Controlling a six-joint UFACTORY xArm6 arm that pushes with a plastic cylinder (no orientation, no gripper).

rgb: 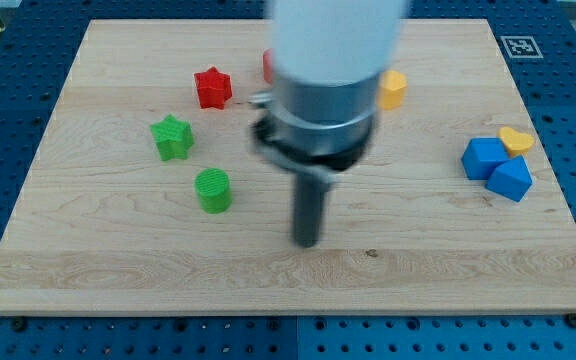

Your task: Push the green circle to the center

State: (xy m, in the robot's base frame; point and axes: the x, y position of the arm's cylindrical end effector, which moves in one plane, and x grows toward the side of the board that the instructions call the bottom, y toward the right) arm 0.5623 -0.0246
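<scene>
We take the green circle (213, 190) as our landmark: it stands upright on the wooden board (88, 270), left of the board's middle and a little toward the view's bottom. Our tip (308, 242) is down at the board to the view's right of the green circle and slightly lower, near it but clearly apart, with bare wood between the two. We carry no jaws, only a straight dark rod, so nothing is held and our tip touches no block. The rod rises into the blurred grey and white arm body (333, 70), which covers the board's upper middle. Up and to the left of the green circle, close by, sits the green star (172, 137). Further up from the green circle, and a touch right of the green star, sits the red star (212, 87). Up and right of the green circle, a red block (267, 66) shows only as a sliver at the arm body's left edge, so we cannot tell its shape. Past the arm, a yellow block (393, 89) peeks out at its right edge. Far to the right of the green circle, near the board's right edge, two blue blocks (497, 167) sit touching, with a yellow heart (516, 139) against their upper side.
</scene>
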